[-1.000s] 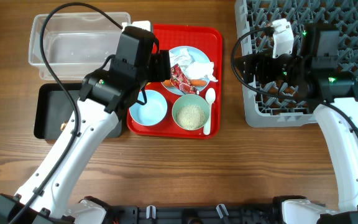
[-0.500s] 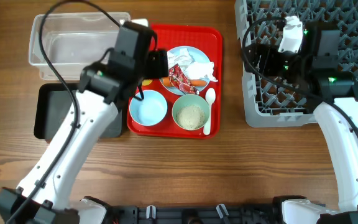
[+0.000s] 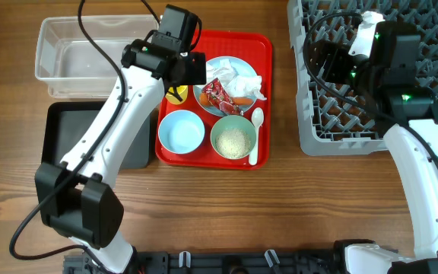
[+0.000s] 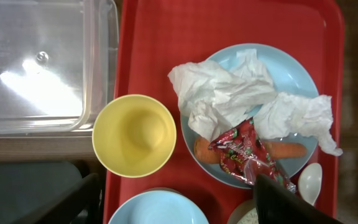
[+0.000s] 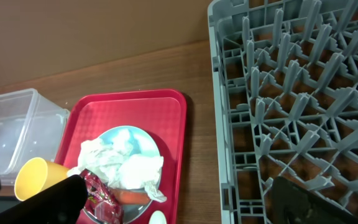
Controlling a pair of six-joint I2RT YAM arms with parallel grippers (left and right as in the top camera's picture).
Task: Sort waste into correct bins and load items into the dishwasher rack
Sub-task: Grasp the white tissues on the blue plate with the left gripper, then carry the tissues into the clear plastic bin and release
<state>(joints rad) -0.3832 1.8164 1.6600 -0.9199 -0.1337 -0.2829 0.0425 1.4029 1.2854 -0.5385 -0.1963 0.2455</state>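
Note:
On the red tray (image 3: 258, 46) a pale blue plate (image 3: 230, 65) holds a crumpled white napkin (image 3: 243, 76), a red wrapper (image 3: 220, 95) and a carrot piece (image 3: 243, 100). Beside it are a yellow cup (image 3: 176, 93), a pale blue bowl (image 3: 181, 131), a pale green bowl (image 3: 233, 141) of rice and a white spoon (image 3: 255, 137). My left gripper (image 3: 191, 70) is open and empty above the cup (image 4: 134, 135) and blue bowl (image 4: 157, 208). My right gripper (image 3: 329, 65) is open and empty over the grey rack (image 3: 401, 114).
A clear tub (image 3: 82, 57) stands at the far left, with a black tray (image 3: 63, 129) in front of it. The left arm crosses over the black tray. The rack (image 5: 291, 93) fills the right side. Bare wood lies between the red tray and the rack.
My left arm has stretched out and its gripper has moved toward the tray's far side, uncovering the yellow cup. My right gripper has moved farther back over the rack.

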